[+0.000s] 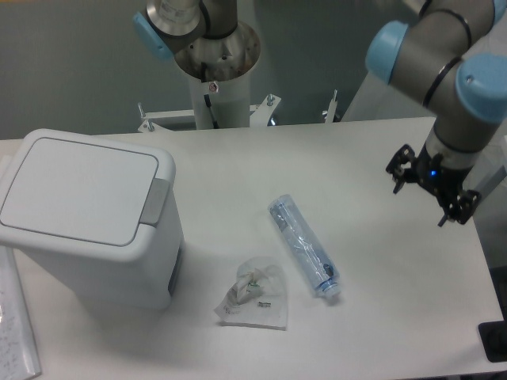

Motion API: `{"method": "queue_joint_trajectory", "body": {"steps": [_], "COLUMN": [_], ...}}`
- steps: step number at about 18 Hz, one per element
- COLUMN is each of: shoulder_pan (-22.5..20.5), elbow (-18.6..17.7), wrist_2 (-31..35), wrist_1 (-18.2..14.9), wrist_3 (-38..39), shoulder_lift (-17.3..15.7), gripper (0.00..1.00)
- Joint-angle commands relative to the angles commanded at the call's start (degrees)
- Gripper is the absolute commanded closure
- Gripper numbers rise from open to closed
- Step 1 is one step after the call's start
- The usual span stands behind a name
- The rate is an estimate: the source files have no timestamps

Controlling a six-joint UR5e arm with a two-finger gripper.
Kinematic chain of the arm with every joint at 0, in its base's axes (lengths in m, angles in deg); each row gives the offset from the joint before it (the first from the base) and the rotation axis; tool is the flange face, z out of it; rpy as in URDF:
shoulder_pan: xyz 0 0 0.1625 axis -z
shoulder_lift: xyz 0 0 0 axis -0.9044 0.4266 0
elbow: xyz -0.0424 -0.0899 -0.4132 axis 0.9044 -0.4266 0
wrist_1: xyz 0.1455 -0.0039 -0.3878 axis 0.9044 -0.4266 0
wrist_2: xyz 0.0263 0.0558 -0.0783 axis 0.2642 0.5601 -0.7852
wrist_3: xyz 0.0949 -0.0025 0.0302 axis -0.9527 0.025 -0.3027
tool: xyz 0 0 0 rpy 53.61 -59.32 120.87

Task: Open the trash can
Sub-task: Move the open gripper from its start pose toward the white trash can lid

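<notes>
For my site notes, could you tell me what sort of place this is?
Probably a robotics lab test bench: a robot arm with gripper over a bare white table, with staged props, a trash can, plastic bottle and crumpled wrapper.

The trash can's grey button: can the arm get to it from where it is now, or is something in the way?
Probably yes. The gripper hangs at the table's right side, fingers apart and empty. The grey button on the trash can faces it uncovered; the plastic bottle and crumpled wrapper lie low.

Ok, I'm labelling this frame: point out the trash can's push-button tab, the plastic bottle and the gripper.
push-button tab [154,201]: fixed camera, middle of the grey tab.
plastic bottle [302,246]: fixed camera, middle of its clear body.
gripper [428,195]: fixed camera, midway between the fingertips.
</notes>
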Motion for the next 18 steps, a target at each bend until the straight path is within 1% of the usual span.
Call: {"method": "queue_joint_trajectory", "body": {"steps": [4,6,7,9,12,15,18], "shoulder_pan": [0.18,0.27,0.96,1.15,1.06,1.41,1.67], "elbow": [-0.35,-0.70,-0.79,-1.57,-1.58,-1.49,-1.49], "wrist_2": [-0.52,-0.88,-1.49,-4.81,-10.35,-15.28,-18.88], "wrist_1": [0.00,0.00,0.00,0.00,0.00,0.09,0.00], "wrist_3": [0.53,3.50,5.52,10.00,17.73,23.01,28.82], "shoulder_lift": [0.18,0.17,0.09,-0.44,-1.22,-2.46,-3.60], "gripper": [0.00,0.00,0.00,0.00,0.00,0.00,0.00]}}
